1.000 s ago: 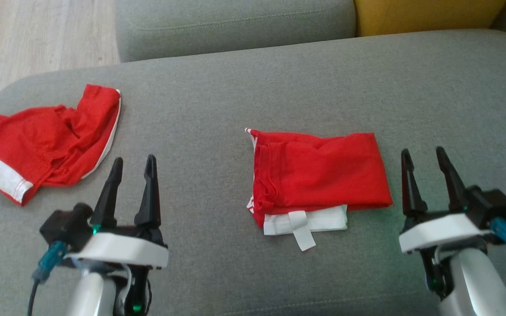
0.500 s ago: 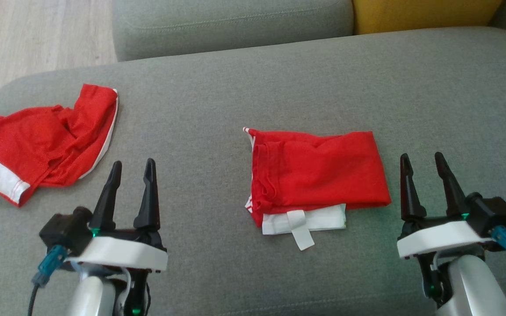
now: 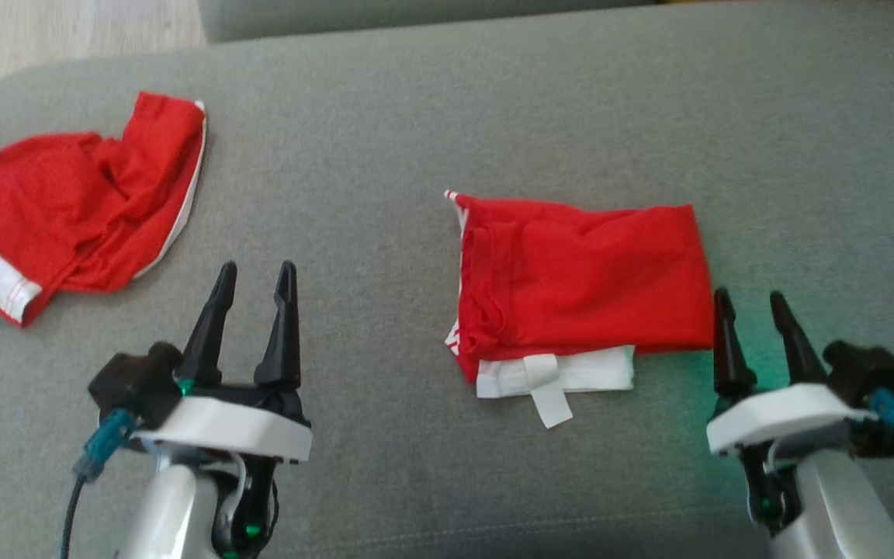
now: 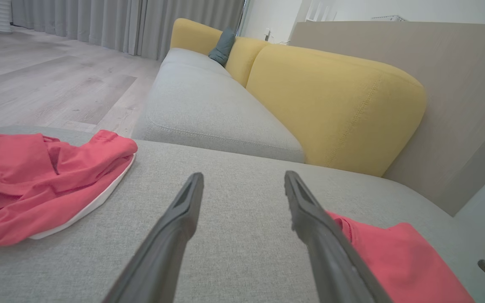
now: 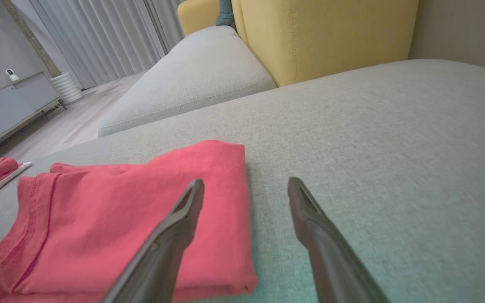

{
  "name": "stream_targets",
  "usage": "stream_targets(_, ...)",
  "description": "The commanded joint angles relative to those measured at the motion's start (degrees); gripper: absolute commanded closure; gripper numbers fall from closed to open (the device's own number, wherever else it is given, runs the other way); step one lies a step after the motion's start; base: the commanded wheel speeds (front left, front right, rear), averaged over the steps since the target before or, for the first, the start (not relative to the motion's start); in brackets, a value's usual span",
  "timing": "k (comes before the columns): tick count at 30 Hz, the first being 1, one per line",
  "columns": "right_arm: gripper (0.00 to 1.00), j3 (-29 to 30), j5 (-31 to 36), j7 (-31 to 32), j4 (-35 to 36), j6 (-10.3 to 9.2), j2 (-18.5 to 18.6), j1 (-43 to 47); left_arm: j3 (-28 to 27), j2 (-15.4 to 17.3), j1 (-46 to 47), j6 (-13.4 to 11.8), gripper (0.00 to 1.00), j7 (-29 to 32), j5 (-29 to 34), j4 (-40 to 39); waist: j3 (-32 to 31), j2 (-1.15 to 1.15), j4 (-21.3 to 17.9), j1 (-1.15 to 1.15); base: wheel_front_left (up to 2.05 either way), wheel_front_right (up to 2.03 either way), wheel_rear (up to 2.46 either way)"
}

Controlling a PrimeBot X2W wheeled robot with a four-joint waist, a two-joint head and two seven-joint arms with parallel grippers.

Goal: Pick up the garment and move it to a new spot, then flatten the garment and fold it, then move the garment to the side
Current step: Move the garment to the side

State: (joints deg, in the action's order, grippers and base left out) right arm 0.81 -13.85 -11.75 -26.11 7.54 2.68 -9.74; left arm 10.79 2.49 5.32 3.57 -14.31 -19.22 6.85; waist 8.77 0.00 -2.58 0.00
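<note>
A folded red garment (image 3: 583, 276) with a white band and tab (image 3: 552, 376) at its near edge lies flat in the middle of the grey cushion (image 3: 385, 171). A second red garment (image 3: 67, 206), crumpled and white-trimmed, lies at the far left. My left gripper (image 3: 257, 268) hovers open between the two, touching neither. My right gripper (image 3: 748, 295) is open just off the folded garment's right near corner. In the right wrist view the folded garment (image 5: 141, 219) lies under the left finger of my right gripper (image 5: 246, 182). The left wrist view has my left gripper (image 4: 243, 176) open over bare cushion, the crumpled garment (image 4: 36, 185) to its left.
A second grey seat cushion (image 4: 200, 105) and a yellow backrest (image 4: 335, 101) lie beyond the cushion I work on. Wooden floor (image 3: 67, 31) shows past the cushion's far left edge. Bare cushion stretches to the right of the folded garment.
The head camera has dipped and shifted, so the whole picture has moved. Both garments lie as before. Both grippers stay open and the right one has come down toward the cushion.
</note>
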Motion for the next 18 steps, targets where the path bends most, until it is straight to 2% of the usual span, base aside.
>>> stream_targets(1, 0.00, -0.96, -0.35, -0.93, 0.58, -0.05, 0.21, -3.80, -1.32, 0.39, 2.75, 0.51, 0.00, -0.69, 0.65, -1.56, 1.51, 0.00, 0.93, 0.00, 0.00, 0.00, 0.00)
stream_targets(13, 0.00, -0.66, -0.68, 0.79, -12.07, -0.05, 0.21, -10.86, -1.57, 0.39, 4.34, 1.44, 0.00, -0.69, 0.74, -0.42, 3.94, 0.00, 2.49, 0.00, 0.00, 0.00, 0.00)
stream_targets(18, 0.00, -2.93, -1.75, 1.80, -16.30, -0.05, 0.20, -13.22, -1.58, 0.39, 4.73, 1.50, 0.00, -0.69, 0.73, -0.35, 4.81, 0.00, 2.41, 0.00, 0.00, 0.00, 0.00)
